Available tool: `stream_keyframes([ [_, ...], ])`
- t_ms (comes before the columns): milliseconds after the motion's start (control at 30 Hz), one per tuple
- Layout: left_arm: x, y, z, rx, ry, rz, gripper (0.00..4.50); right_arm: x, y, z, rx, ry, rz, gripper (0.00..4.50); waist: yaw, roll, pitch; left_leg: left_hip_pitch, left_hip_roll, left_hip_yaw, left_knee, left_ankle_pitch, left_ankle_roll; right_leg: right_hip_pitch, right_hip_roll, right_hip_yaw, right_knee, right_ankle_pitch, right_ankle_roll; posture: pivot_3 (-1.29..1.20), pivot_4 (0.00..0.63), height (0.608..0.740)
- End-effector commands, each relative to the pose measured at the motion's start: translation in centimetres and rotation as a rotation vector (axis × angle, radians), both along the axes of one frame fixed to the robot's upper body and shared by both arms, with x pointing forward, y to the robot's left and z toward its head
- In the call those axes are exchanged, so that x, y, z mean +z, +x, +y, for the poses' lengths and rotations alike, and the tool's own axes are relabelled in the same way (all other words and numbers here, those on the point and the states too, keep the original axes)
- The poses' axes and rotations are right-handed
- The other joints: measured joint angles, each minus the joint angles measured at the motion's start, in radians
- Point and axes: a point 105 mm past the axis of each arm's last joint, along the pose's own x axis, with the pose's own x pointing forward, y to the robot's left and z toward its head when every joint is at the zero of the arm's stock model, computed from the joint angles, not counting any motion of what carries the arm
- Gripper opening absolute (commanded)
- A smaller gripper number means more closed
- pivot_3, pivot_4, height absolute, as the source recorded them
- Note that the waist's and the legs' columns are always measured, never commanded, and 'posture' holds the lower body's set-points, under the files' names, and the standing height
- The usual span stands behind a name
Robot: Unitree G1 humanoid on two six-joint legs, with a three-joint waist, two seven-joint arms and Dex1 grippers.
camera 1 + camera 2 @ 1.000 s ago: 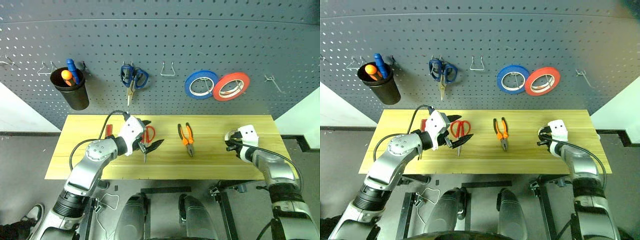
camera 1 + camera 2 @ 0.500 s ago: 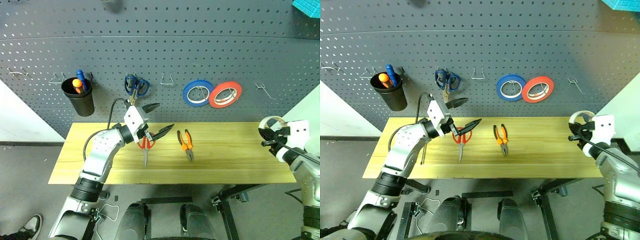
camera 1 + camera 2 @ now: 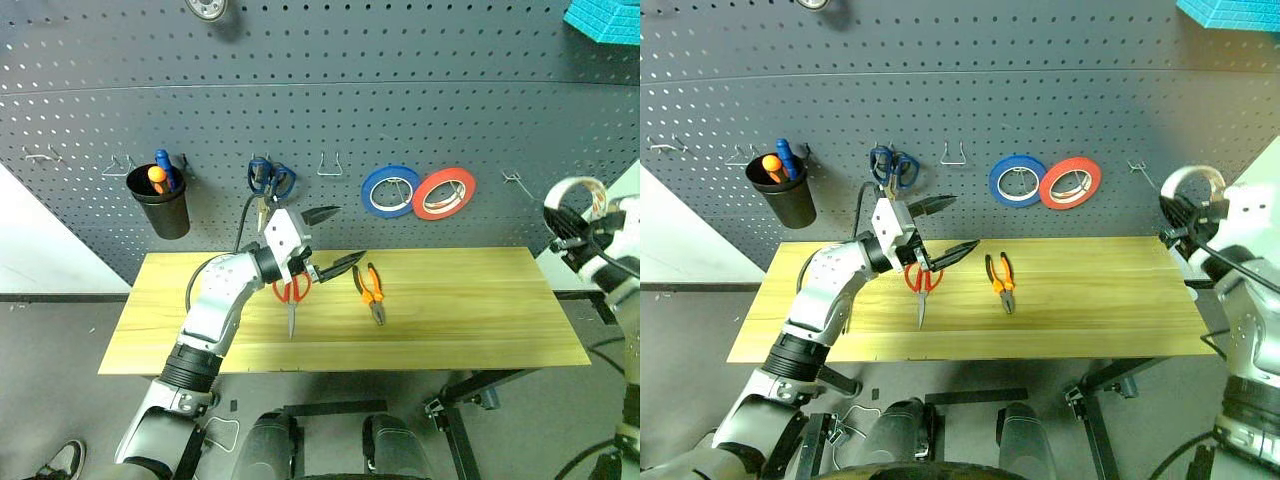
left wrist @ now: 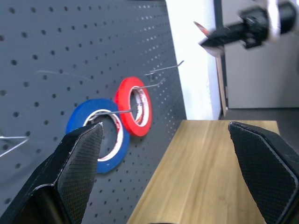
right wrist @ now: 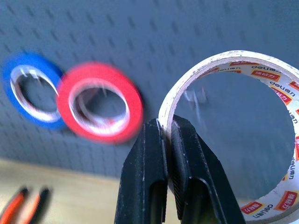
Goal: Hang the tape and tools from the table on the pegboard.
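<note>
The cream tape (image 3: 577, 188) hangs in the air off the table's right end, in front of the pegboard (image 3: 450, 90). My right gripper (image 5: 164, 128) is shut on its rim, with a bare wire hook (image 3: 517, 181) just to its left. My left gripper (image 3: 338, 238) is open and empty, hovering over the table (image 3: 470, 320) and pointing right. Under it lie the red-handled scissors (image 3: 291, 293). The orange-and-black pliers (image 3: 372, 290) lie just to the right of them.
On the pegboard hang a black cup (image 3: 162, 205) with screwdrivers, blue-handled scissors (image 3: 268, 180), an empty hook (image 3: 333, 165), a blue roll (image 3: 390, 190) and a red roll (image 3: 444, 193). A teal object (image 3: 605, 18) sits high at the right.
My right gripper has lifted the tape from the table's right end up to the height of the hooks. My left gripper rose and shifted right over the scissors. The view tilted upward.
</note>
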Motion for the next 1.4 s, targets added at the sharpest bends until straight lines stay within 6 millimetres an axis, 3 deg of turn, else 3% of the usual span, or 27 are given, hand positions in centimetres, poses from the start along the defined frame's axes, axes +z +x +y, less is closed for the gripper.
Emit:
stream_keyframes([
  [33, 0.9, -0.4, -0.1, -0.007, -0.008, -0.038, 4.50, 1.4, 1.1, 1.4, 0.042, -0.019, -0.053, 0.06, 0.001, 0.000, -0.001, 0.000, 0.000, 0.000, 0.000, 0.000, 0.000, 0.000, 0.000, 0.000, 0.000, 0.000, 0.000, 0.02, 0.030, 0.716],
  [200, 1.1, -0.5, 0.2, -0.001, -0.010, -0.039, 4.50, 0.9, 2.2, 2.7, 0.085, -0.016, -0.040, 0.06, 0.007, -0.001, -0.002, 0.000, 0.000, 0.000, 0.000, 0.000, 0.000, 0.001, 0.000, 0.000, 0.000, 0.000, 0.000, 0.04, 0.032, 0.716],
  [600, 0.7, -1.0, 0.9, 0.025, 0.003, -0.024, 4.50, 0.3, 2.7, 0.9, 0.028, -0.029, -0.020, 0.06, 0.006, 0.000, -0.003, 0.002, 0.000, 0.000, 0.000, 0.000, 0.000, 0.002, 0.000, 0.000, 0.001, 0.001, 0.002, 0.06, 0.039, 0.716],
  [1400, 1.3, -1.4, 2.1, 0.057, 0.028, -0.028, 4.50, -2.1, 5.7, 0.7, 0.018, -0.009, 0.024, 0.06, 0.007, 0.000, -0.003, 0.004, 0.000, 0.000, 0.000, 0.000, 0.000, 0.003, 0.000, 0.001, 0.003, 0.001, 0.002, 0.12, 0.060, 0.716],
])
